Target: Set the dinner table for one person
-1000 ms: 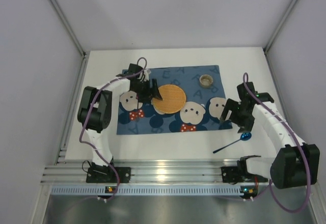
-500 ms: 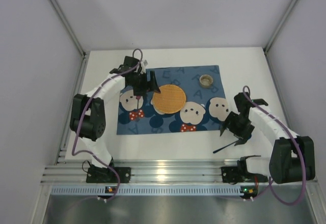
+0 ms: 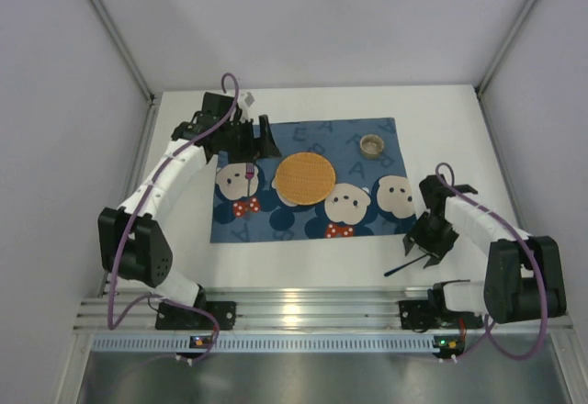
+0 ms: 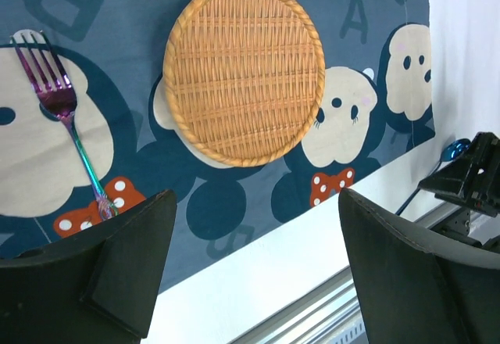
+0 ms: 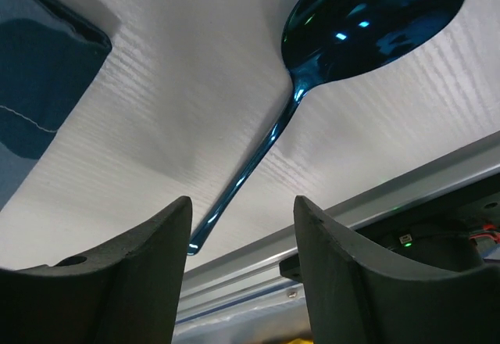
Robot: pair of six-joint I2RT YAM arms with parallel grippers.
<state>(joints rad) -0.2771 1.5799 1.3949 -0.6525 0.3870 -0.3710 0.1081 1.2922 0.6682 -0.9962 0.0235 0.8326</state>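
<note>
By the counter's [image 3: 459, 129] near right corner, spoon [image 5: 367, 16]: I judge it stiff, slick; pinch mid-handle; right jaws spread astride it, left jaws spread.

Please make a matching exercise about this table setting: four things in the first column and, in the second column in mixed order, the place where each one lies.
Things
1. wicker plate
2. fork
3. spoon
4. small round container

Places
A. on the bare white table, off the blue mat
B. near the far right corner of the mat
C. in the middle of the mat
D. on the mat, left of the plate

Pairs: 1-C, 2-D, 3-A, 4-B
</note>
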